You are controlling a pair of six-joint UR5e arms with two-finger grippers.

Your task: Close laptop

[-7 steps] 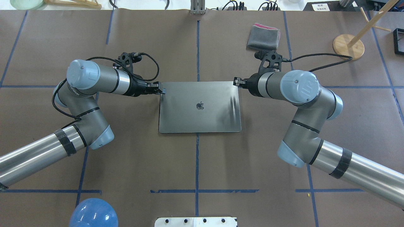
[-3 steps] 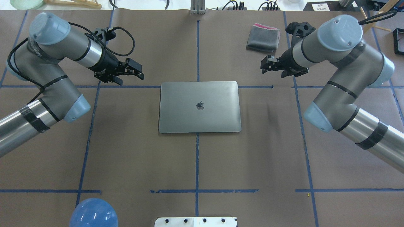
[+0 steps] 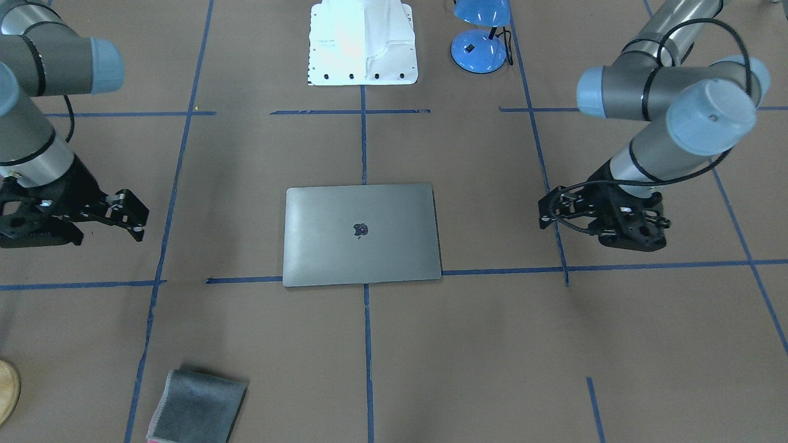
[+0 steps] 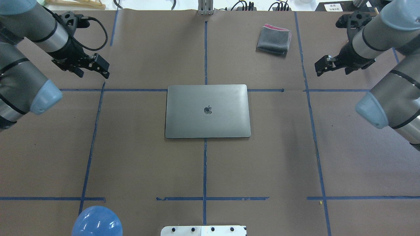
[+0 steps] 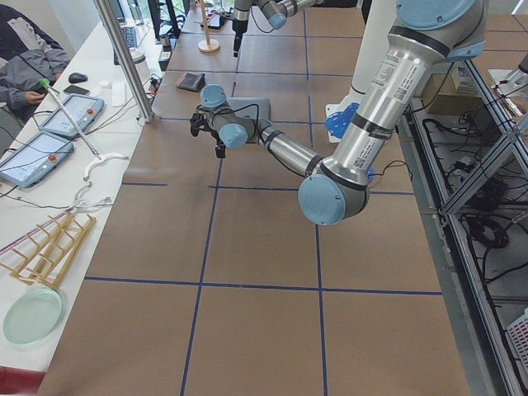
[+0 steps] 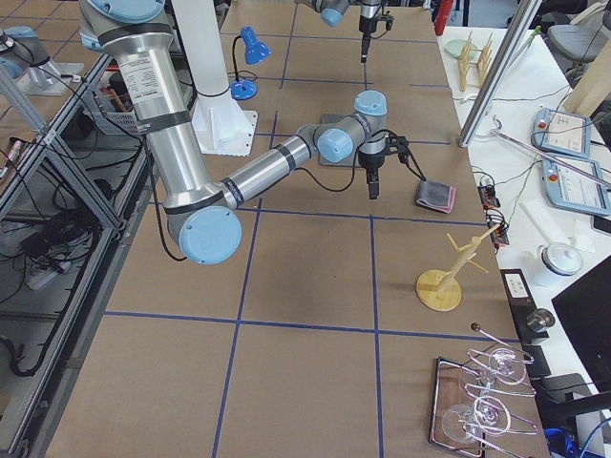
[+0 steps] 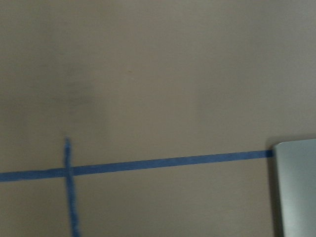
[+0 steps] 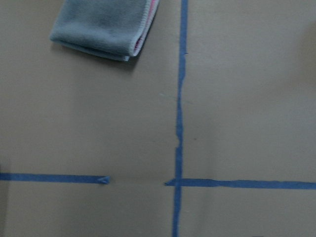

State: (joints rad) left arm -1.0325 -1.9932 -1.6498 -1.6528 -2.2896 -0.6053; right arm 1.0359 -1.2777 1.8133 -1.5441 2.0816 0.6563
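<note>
The laptop [image 4: 207, 111] lies flat at the table's middle with its grey lid down and the dark logo up; it also shows in the front view [image 3: 362, 234]. Its corner shows in the left wrist view [image 7: 296, 192]. My left gripper [image 4: 104, 69] hangs above the bare table, well to the left of the laptop's far left corner, and is open and empty. My right gripper [image 4: 319, 67] hangs well to the right of the far right corner, also open and empty. Neither touches the laptop.
A folded grey cloth [image 4: 274, 40] lies at the far right, between the laptop and my right gripper; the right wrist view shows it too [image 8: 103, 24]. A blue lamp [image 4: 96, 221] and the white robot base [image 4: 203, 230] stand at the near edge.
Both grippers have left the laptop's far corners, risen and drawn outward to the table's sides. The laptop lies as it did, lid down.
</note>
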